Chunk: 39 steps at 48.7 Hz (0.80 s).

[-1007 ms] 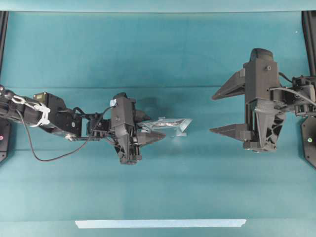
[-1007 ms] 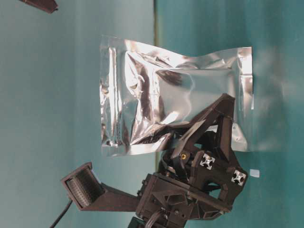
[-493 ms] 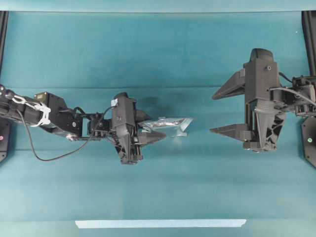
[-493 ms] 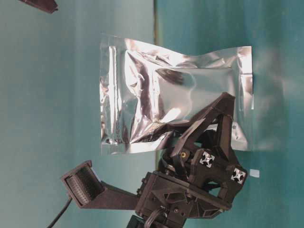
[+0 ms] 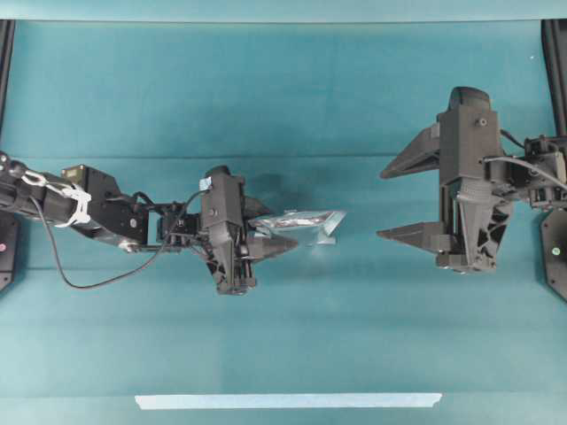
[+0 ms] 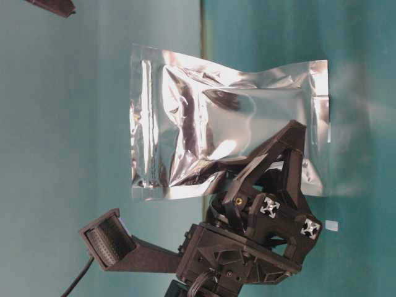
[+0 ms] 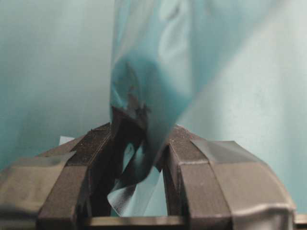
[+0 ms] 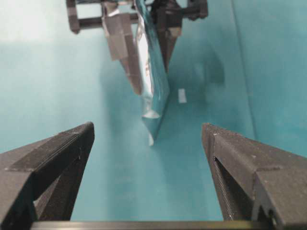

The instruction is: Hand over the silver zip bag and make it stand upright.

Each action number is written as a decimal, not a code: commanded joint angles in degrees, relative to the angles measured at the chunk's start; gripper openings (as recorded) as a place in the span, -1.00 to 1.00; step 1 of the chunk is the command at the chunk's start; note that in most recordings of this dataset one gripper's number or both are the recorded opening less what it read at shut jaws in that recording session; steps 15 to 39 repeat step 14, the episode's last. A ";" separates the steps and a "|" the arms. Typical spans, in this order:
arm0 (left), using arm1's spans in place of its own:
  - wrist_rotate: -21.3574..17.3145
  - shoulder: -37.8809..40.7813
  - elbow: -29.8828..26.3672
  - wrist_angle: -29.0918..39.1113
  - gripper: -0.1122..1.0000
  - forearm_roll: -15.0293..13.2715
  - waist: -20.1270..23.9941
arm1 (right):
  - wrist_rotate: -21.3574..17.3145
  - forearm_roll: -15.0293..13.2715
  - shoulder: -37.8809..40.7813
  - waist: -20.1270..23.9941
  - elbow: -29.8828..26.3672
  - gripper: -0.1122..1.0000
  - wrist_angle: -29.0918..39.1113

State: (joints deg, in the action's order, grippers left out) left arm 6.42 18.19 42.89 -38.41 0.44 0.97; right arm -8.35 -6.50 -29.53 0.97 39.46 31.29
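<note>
The left gripper (image 5: 282, 237) is clamped on one end of the silver zip bag (image 5: 299, 222), which juts edge-on toward the right gripper (image 5: 406, 200). That gripper waits well apart, spread wide and holding nothing. Below lies the teal bench (image 5: 283, 97), a pale tape strip (image 5: 288, 401) near its front edge. Nothing has visibly shifted since the earlier frames.

Two black robot arms, matte plastic and metal build.
Left arm (image 5: 97, 212): black jointed segments, a loose black cable (image 5: 80, 274) looped below, white cable ties (image 5: 75, 205) near the shoulder end, a brass-coloured screw (image 6: 239, 202) and cross-shaped silver fittings (image 6: 268, 209) on the wrist block. Left gripper (image 5: 270, 237): black tapered fingers with grey tape (image 7: 225, 151) over ribbed pads. Right gripper (image 5: 407, 199): black wedge-shaped fingers (image 8: 53, 153) with finely ridged inner faces.
</note>
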 commanded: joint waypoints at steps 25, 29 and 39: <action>-0.09 -0.44 -0.62 -0.18 -0.28 0.09 -0.18 | -0.44 -0.09 -0.70 0.00 -0.53 0.83 -0.44; -0.09 -0.44 -0.62 -0.18 -0.28 0.09 -0.18 | -0.44 -0.09 -0.70 0.00 -0.53 0.83 -0.44; -0.09 -0.44 -0.62 -0.18 -0.28 0.09 -0.18 | -0.44 -0.09 -0.70 0.00 -0.53 0.83 -0.44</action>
